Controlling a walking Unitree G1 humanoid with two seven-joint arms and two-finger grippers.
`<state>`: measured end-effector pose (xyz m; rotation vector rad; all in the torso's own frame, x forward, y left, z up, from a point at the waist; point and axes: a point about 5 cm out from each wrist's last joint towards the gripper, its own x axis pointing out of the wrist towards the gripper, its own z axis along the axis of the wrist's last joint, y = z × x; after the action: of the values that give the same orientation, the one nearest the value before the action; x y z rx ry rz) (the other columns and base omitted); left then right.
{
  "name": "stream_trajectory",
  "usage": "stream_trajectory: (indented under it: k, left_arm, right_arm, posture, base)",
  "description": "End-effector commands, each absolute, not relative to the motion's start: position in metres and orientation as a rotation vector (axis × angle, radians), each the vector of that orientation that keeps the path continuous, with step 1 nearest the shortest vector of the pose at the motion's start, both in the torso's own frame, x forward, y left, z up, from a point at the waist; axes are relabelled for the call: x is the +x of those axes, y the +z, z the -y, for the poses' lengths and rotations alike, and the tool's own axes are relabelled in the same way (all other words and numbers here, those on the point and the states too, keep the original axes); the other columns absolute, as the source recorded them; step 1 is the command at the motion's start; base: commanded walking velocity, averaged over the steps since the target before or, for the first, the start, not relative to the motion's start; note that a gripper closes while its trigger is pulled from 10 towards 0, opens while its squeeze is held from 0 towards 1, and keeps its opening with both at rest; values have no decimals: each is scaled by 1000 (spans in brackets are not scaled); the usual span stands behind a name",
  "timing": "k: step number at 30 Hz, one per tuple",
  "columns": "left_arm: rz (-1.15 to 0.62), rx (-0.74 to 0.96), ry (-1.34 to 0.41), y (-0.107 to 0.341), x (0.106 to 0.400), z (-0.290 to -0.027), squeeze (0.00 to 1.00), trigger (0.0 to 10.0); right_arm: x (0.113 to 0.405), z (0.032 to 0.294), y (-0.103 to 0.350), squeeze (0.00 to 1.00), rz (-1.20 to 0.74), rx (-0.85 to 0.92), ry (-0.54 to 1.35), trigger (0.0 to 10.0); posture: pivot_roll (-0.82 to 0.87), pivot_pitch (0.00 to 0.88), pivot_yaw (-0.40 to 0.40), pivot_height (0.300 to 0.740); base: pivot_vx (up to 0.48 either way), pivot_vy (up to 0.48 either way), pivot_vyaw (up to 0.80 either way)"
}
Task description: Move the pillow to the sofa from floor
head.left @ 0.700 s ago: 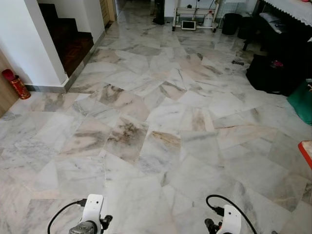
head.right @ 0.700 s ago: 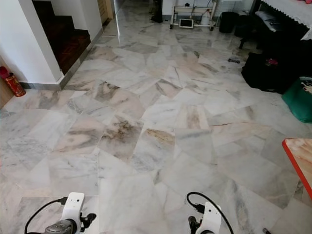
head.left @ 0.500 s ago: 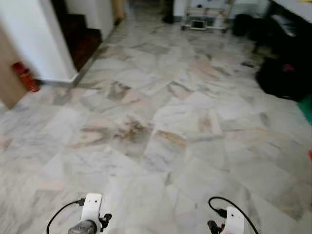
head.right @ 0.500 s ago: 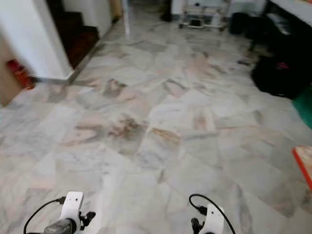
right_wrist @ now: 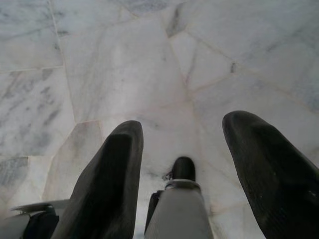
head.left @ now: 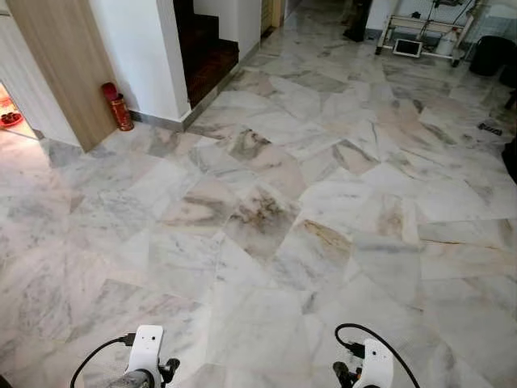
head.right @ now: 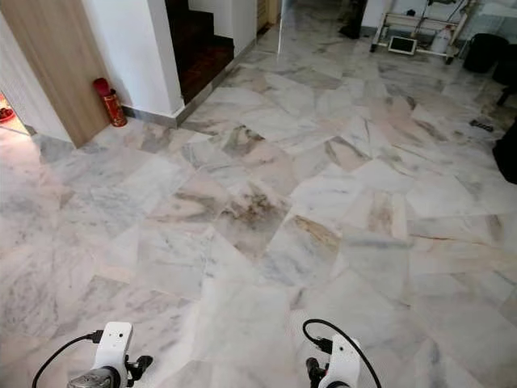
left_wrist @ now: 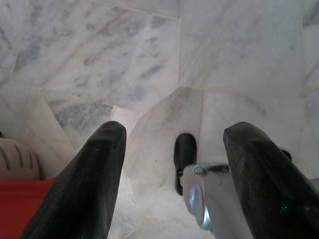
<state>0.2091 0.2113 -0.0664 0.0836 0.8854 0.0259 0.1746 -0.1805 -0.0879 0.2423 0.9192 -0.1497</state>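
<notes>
The robot looks down at a shiny marble floor (head.left: 266,218) made of odd-shaped grey and tan pieces. A red bottle (head.left: 118,107) stands by the white wall, far ahead on the left. The left gripper (left_wrist: 172,164) and right gripper (right_wrist: 182,159) hang low over the floor, fingers spread apart and holding nothing. The pillow can't be made out from here, so which arm is nearer cannot be told.

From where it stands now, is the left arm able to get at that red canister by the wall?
Probably not. The red canister stands far off at the foot of the white wall, across open marble floor; the left gripper hangs low by the robot, fingers open. It would need to walk closer.
</notes>
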Motion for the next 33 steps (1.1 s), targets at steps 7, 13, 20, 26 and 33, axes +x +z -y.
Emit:
stream_trajectory:
  k: [7,13,20,26,33]
  left_arm:
    - [-908,79,40,-70,203,-212,0,10000]
    - [-917,86,44,-70,203,-213,0,10000]
    - [-920,97,43,-71,201,-215,0,10000]
    - [-936,95,47,-73,196,-216,0,10000]
    - [-955,93,67,-76,187,-224,0,10000]
  right_arm:
    - [174,181,-88,0,-925,233,-145,10000]
    - [172,182,-89,0,-930,234,-151,10000]
    - [171,184,-89,0,-937,226,-148,10000]
    - [170,184,-89,0,-937,226,-142,10000]
    - [171,183,-89,0,-937,224,-132,10000]
  posture:
    - [-76,0,-32,740]
    - [-76,0,-34,740]
    - [-74,0,-36,740]
    - [-71,0,-39,740]
    - [-70,0,-40,740]
  base:
    - [0,0,800]
    - [0,0,800]
    - [0,0,800]
    - [0,0,800]
    - [0,0,800]
